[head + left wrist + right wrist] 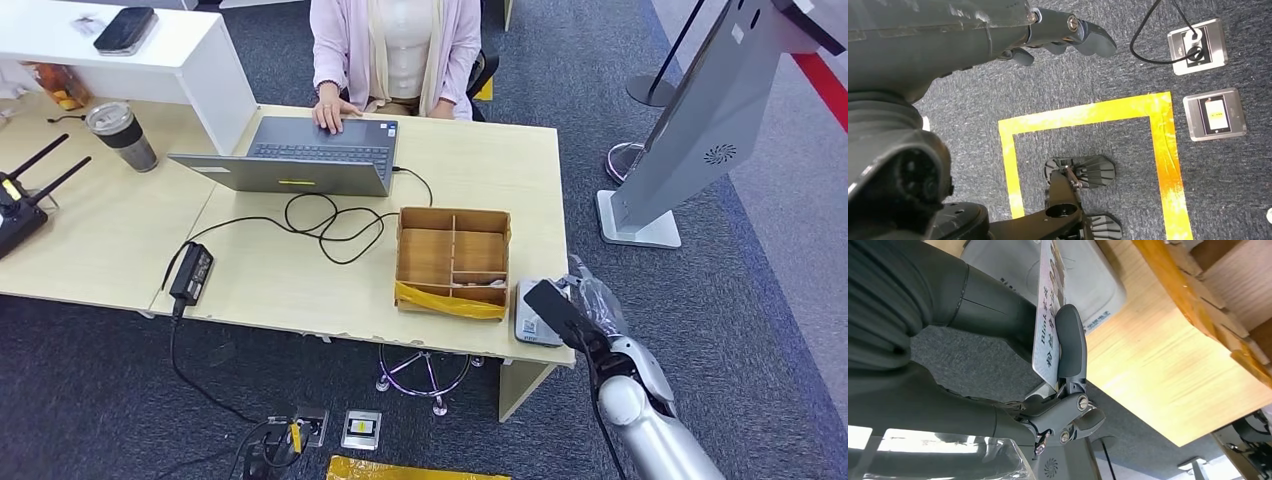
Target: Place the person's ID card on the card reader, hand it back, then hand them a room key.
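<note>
Right robot hand [585, 305] pinches ID card [1048, 315] beside compartmented box [452, 260].

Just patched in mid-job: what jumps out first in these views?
The right hand pinches the ID card just above the grey card reader at the table's near right corner. Beside it sits a compartmented cardboard box; a person types on a laptop opposite.
</note>
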Controlling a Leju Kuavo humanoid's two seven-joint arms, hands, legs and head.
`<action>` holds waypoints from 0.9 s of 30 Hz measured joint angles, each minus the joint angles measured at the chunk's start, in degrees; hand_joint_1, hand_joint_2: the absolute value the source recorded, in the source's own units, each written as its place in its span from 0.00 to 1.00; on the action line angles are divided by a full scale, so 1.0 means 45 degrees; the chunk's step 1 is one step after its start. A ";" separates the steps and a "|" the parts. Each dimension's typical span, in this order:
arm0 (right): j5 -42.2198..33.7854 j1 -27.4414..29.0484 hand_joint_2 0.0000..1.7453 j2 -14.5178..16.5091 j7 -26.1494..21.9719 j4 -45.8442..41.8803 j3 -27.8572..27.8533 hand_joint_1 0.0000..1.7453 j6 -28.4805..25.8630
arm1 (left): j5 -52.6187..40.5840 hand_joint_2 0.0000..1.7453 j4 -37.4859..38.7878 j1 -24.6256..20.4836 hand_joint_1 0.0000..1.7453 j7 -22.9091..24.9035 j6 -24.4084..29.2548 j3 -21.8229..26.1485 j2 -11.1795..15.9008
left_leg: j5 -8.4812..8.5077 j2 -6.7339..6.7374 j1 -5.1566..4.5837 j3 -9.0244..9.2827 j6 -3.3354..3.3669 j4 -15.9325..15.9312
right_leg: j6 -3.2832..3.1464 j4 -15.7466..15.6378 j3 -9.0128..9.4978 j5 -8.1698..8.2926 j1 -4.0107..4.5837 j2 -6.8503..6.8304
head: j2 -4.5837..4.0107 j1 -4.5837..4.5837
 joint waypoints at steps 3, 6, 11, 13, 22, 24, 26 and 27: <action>-0.0018 0.0058 1.00 0.0005 -0.0178 0.0363 0.0030 1.00 -0.0267 | 0.0038 0.00 0.0000 0.0026 0.00 0.0000 0.0057 0.0124 0.0000 | 0.0000 0.0000 0.0000 -0.0001 0.0000 0.0000 | 0.0000 0.0000 0.0000 0.0000 0.0000 -0.0001 | 0.0000 -0.0001; -0.0052 0.0063 1.00 0.0021 -0.0306 0.0679 0.0042 1.00 -0.0396 | 0.0038 0.00 0.0000 0.0055 0.00 0.0004 0.0145 0.0193 0.0000 | 0.0000 0.0000 0.0001 -0.0001 0.0000 0.0000 | 0.0000 0.0000 0.0001 0.0000 0.0001 -0.0001 | 0.0000 0.0000; -0.0117 -0.0038 1.00 0.0024 -0.0392 0.1073 0.0042 1.00 -0.0404 | 0.0036 0.00 0.0000 0.0073 0.00 0.0009 0.0162 0.0249 0.0000 | 0.0000 0.0006 0.0001 0.0005 0.0000 0.0000 | 0.0000 0.0000 0.0005 0.0000 0.0001 0.0001 | 0.0000 0.0002; -0.0158 -0.0094 1.00 0.0025 -0.0414 0.1215 0.0042 1.00 -0.0360 | 0.0038 0.00 0.0000 0.0073 0.00 0.0029 0.0166 0.0256 0.0000 | 0.0000 0.0009 0.0001 0.0011 0.0000 0.0000 | 0.0001 0.0000 0.0009 0.0001 0.0000 0.0001 | 0.0000 0.0002; -0.0234 -0.0014 1.00 0.0214 -0.0522 0.1778 0.0045 1.00 -0.0422 | 0.0038 0.00 0.0000 0.0073 0.00 0.0117 0.0175 0.0265 -0.0005 | 0.0000 0.0009 0.0002 0.0024 0.0000 0.0000 | 0.0001 0.0000 0.0017 0.0001 0.0001 0.0001 | 0.0000 -0.0001; -0.0236 0.0000 1.00 0.0257 -0.0578 0.1858 0.0047 1.00 -0.0464 | 0.0038 0.00 0.0000 0.0072 0.00 0.0117 0.0185 0.0267 -0.0005 | 0.0000 0.0009 0.0002 0.0024 0.0000 0.0000 | 0.0000 0.0000 0.0017 0.0001 0.0001 0.0002 | 0.0000 -0.0001; -0.0236 -0.0018 1.00 0.0271 -0.0622 0.1923 0.0047 1.00 -0.0509 | 0.0034 0.00 0.0000 0.0072 0.00 0.0117 0.0188 0.0267 -0.0005 | 0.0000 0.0009 0.0001 0.0024 0.0000 0.0000 | 0.0000 0.0000 0.0018 0.0001 0.0001 0.0002 | 0.0000 0.0001; -0.0236 -0.0038 1.00 0.0272 -0.0622 0.1947 0.0047 1.00 -0.0515 | 0.0030 0.00 0.0000 0.0071 0.00 0.0118 0.0188 0.0267 -0.0005 | 0.0000 0.0009 0.0001 0.0024 0.0000 0.0000 | 0.0001 0.0000 0.0018 0.0001 0.0001 0.0002 | 0.0000 0.0002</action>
